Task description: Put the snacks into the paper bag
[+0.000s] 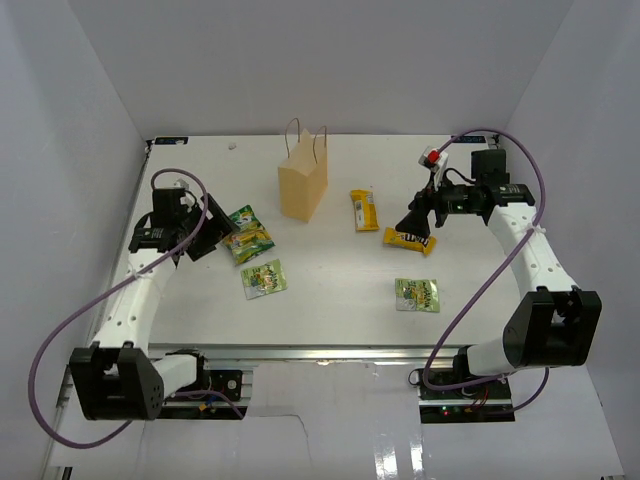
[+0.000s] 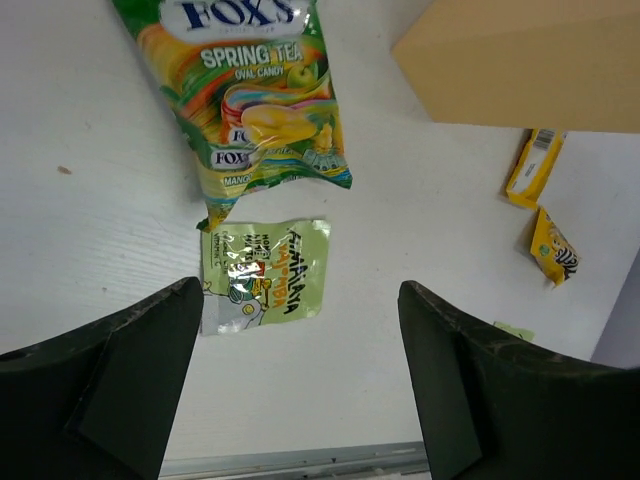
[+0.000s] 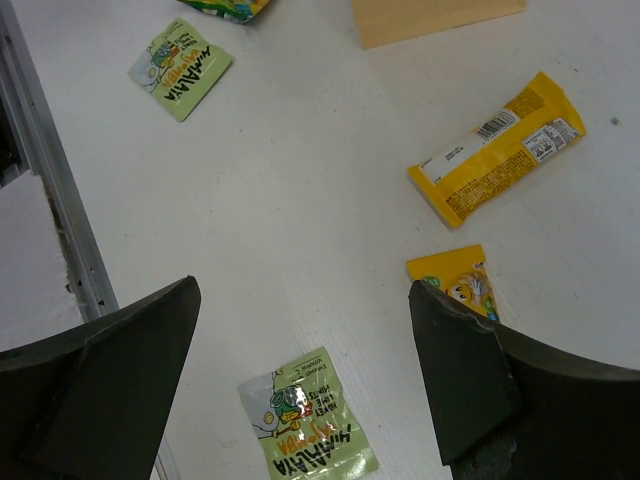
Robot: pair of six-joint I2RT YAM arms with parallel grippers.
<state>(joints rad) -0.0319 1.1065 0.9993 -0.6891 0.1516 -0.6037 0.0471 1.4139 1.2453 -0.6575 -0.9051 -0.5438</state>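
The tan paper bag (image 1: 302, 184) stands upright at the back centre, handles up. Five snack packets lie flat on the table: a green Fox's packet (image 1: 246, 232), a small green packet (image 1: 264, 278), another green packet (image 1: 417, 294), a yellow bar wrapper (image 1: 364, 209) and a yellow candy packet (image 1: 410, 239). My left gripper (image 1: 203, 232) is open and empty, just left of the Fox's packet (image 2: 255, 90), with the small green packet (image 2: 262, 273) ahead of it. My right gripper (image 1: 415, 218) is open and empty above the yellow candy packet (image 3: 460, 280).
White walls enclose the table on three sides. A metal rail (image 1: 300, 352) runs along the near edge. A small red-and-white part (image 1: 433, 157) sits on the right arm's wrist, above the gripper.
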